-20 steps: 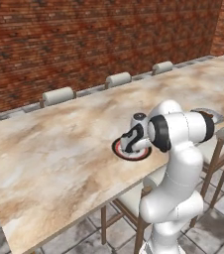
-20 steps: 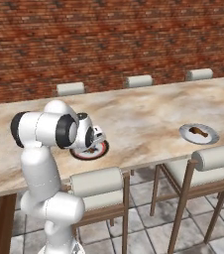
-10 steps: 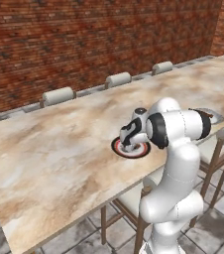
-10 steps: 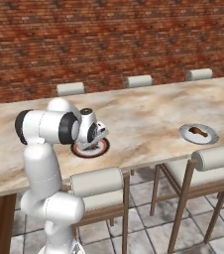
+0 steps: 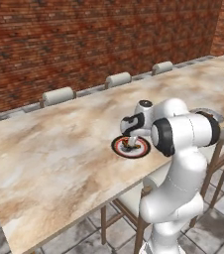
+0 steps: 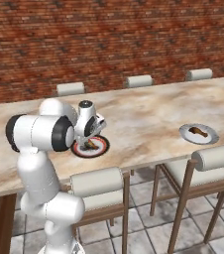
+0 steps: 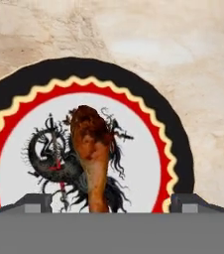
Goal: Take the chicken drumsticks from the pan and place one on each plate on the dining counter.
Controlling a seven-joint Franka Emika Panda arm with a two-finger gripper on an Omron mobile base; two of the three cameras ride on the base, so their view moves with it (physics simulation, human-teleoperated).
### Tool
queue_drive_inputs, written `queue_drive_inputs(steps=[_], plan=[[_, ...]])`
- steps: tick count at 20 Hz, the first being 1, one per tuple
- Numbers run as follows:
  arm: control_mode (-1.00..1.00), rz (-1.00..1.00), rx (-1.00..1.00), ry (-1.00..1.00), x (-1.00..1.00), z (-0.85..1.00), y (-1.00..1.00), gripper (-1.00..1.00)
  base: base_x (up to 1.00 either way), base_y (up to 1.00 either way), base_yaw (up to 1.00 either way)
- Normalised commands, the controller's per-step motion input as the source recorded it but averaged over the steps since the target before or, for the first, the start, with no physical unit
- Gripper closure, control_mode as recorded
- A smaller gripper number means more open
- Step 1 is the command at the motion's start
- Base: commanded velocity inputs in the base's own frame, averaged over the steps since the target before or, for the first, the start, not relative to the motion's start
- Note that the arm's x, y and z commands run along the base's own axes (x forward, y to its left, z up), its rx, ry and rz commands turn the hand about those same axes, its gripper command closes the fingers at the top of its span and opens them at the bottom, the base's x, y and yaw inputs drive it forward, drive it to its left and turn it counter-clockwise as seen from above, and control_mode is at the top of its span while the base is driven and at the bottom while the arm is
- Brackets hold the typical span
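Observation:
My gripper (image 7: 111, 203) hangs just above the red and black ringed plate (image 7: 156, 124), open, with its fingertips (image 7: 34, 202) standing wide apart on either side of a golden-brown chicken drumstick (image 7: 91, 146). That drumstick lies flat on the plate, its thin bone end pointing at me. The base views show the gripper (image 5: 130, 140) (image 6: 90, 136) over this plate (image 5: 118, 147) (image 6: 102, 147) near the front edge of the dining counter (image 5: 49, 149). To the right, a second drumstick (image 6: 198, 131) rests on a greyish-white plate (image 6: 209, 136). The pan is out of view.
Padded chairs (image 6: 98, 181) (image 6: 218, 156) stand at the near side of the counter, close to my base. More chair backs (image 6: 139, 80) line the far side in front of a brick wall (image 6: 109, 39).
The jaws have spread wide apart, and the drumstick now lies free on the ringed plate. The arm has stayed over the plate.

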Motion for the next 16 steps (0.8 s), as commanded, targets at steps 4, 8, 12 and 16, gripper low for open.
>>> queue_drive_inputs(steps=[4,8,12,16], plan=[[-1.00,0.16,0.02,0.00,-0.28,0.99,-0.03,-1.00,0.00,0.00,0.00],[-1.00,0.13,0.00,0.00,-0.87,1.00,0.00,-1.00,0.00,0.00,0.00],[-1.00,0.11,-0.01,-0.02,-1.00,0.93,0.03,-1.00,0.00,0.00,0.00],[-1.00,0.02,-0.05,-0.03,-1.00,0.12,0.29,-1.00,0.00,0.00,0.00]])
